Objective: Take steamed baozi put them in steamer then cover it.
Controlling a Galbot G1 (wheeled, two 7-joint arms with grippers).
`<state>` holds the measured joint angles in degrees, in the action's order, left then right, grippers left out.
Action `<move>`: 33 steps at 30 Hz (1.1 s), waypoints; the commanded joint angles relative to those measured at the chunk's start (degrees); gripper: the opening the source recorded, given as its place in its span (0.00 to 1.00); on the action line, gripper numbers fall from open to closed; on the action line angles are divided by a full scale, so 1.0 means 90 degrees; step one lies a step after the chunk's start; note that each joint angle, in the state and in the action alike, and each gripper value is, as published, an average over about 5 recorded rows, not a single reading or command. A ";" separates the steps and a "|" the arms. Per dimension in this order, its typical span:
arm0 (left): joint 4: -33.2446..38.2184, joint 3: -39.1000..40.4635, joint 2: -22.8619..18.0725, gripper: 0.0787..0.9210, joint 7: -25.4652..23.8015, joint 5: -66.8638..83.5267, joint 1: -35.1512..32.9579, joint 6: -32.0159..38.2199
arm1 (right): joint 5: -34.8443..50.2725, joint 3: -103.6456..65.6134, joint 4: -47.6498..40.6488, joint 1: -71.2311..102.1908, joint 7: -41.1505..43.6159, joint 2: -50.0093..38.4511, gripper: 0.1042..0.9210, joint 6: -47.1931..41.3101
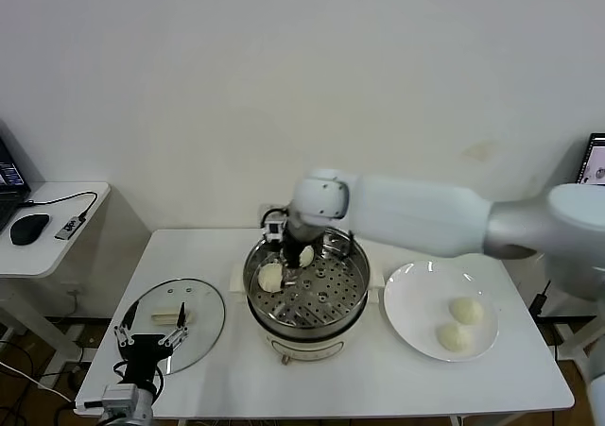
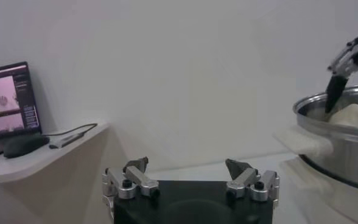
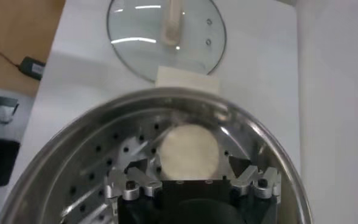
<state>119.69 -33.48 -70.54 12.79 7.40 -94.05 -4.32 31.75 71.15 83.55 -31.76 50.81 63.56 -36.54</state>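
Observation:
The steel steamer (image 1: 352,294) stands mid-table with two baozi on its perforated tray, one (image 1: 271,276) nearer the lid and one (image 1: 305,254) at the back. Two more baozi (image 1: 466,310) (image 1: 456,336) lie on the white plate (image 1: 416,298). My right gripper (image 1: 288,264) hangs low inside the steamer, open. In the right wrist view a baozi (image 3: 188,152) lies on the tray between the spread fingers (image 3: 238,165), apart from them. The glass cover (image 1: 203,317) lies flat on the table left of the steamer. My left gripper (image 1: 149,336) is open and empty over the cover's near edge.
A side table (image 1: 57,251) at the far left holds a mouse (image 1: 28,228) and cables. The left wrist view shows a laptop (image 2: 8,100) there and the steamer's rim (image 2: 325,143) at its right. The wall stands close behind the table.

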 commanded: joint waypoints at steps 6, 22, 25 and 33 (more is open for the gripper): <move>-0.0020 0.0027 0.0081 0.88 -0.0011 -0.0022 0.0033 -0.0023 | -0.1614 0.0020 0.1560 -0.0731 0.1826 -0.3550 0.88 0.1594; -0.0010 0.0167 -0.0042 0.88 -0.0018 -0.0243 0.0034 -0.0055 | -0.4011 -0.2177 0.1573 0.3031 0.1235 -0.5557 0.88 0.2241; -0.0015 0.0153 -0.0043 0.88 -0.0017 -0.0256 0.0019 -0.0057 | -0.4264 -0.2948 0.1415 0.4049 0.1129 -0.5514 0.88 0.2266; -0.0020 0.0104 -0.0043 0.88 -0.0014 -0.0278 -0.0030 -0.0061 | -0.4548 -0.3666 0.1116 0.5155 0.0997 -0.5025 0.88 0.2236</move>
<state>119.60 -32.52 -70.90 12.66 5.01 -94.29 -4.84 -3.98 47.30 94.38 0.79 60.33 19.81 -17.62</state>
